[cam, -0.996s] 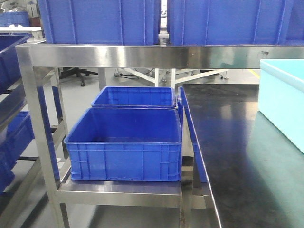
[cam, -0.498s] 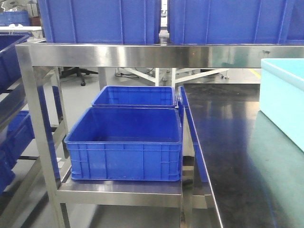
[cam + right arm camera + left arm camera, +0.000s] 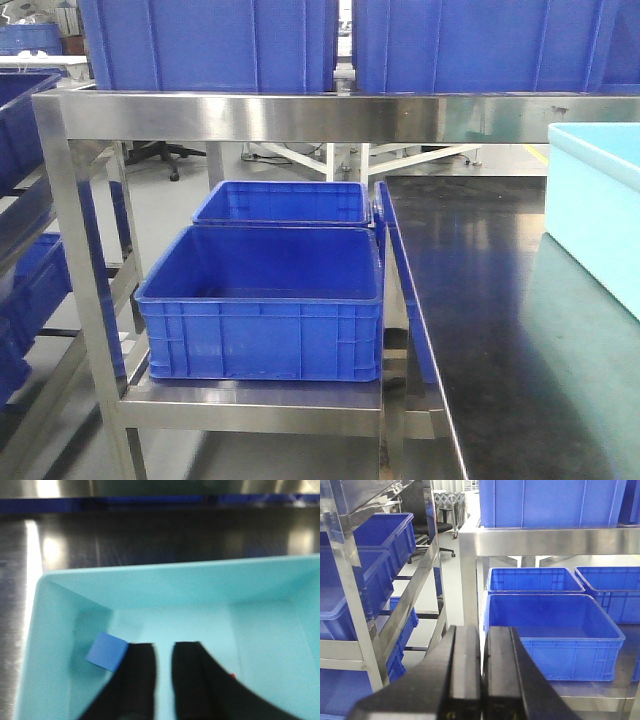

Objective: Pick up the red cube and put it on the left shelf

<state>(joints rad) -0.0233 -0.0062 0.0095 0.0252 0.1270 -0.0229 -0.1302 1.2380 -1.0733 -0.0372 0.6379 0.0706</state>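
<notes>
Jaws of the right gripper (image 3: pixel 164 667) hang narrowly parted above a turquoise bin (image 3: pixel 165 587) with a blue cube (image 3: pixel 106 651), a red cube (image 3: pixel 233 675) sliver peeking out, while the left gripper (image 3: pixel 483 665) is clenched before the left shelf (image 3: pixel 550 541).

My right gripper (image 3: pixel 164 655) comes down over the pale bin (image 3: pixel 60 580), blue block (image 3: pixel 106 651) below it. On the shelf (image 3: pixel 300 118), crates (image 3: pixel 262 300) fill the lower tier.

Two blue crates (image 3: pixel 262 300) below, one cyan bin (image 3: pixel 165 610), perhaps one blue cube (image 3: pixel 106 651).
</notes>
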